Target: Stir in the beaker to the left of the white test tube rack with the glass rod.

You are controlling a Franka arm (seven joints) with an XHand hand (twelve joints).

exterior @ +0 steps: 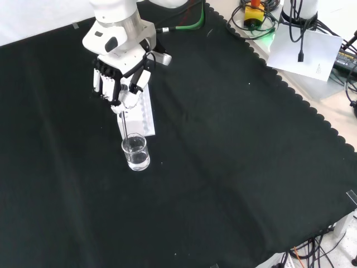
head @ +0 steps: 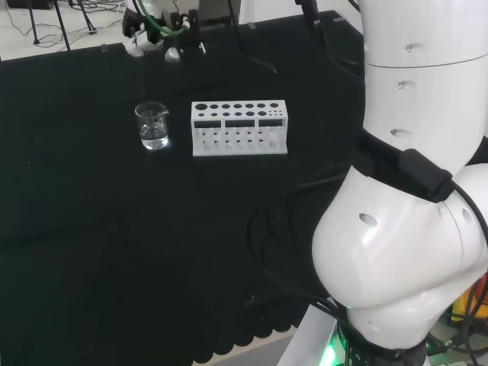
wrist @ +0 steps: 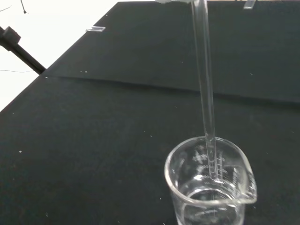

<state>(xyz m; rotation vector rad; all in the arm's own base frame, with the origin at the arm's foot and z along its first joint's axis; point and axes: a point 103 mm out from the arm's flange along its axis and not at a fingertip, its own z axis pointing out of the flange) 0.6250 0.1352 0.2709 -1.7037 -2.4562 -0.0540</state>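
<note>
Black cloth covers the table (exterior: 234, 167), with a scalloped hem running along its edge at the right of the front view. In the head view a clear beaker (head: 153, 126) stands just left of the white test tube rack (head: 239, 127), the two close but apart, both in the far half of the table toward its far left corner. A little clear liquid sits in the bottom of the beaker.

From the front, the hand (exterior: 120, 75) hangs above the rack's far end, its fingers (exterior: 99, 81) curled and pinching the top of the glass rod (exterior: 124, 124). The rod runs down from the fingers, slightly tilted, across the rack and into the mouth of the beaker, which stands in front of the rack's near end.

The wrist view looks down the rod to where its lower end sits inside the beaker, near the wall that carries the printed scale. The tip ends above the liquid surface or about at it; which of the two cannot be told. The beaker's pouring lip points away from the rod, and the beaker stands upright on the cloth.

White links of the arm (head: 412, 191) rise over the right side of the table in the head view.
</note>
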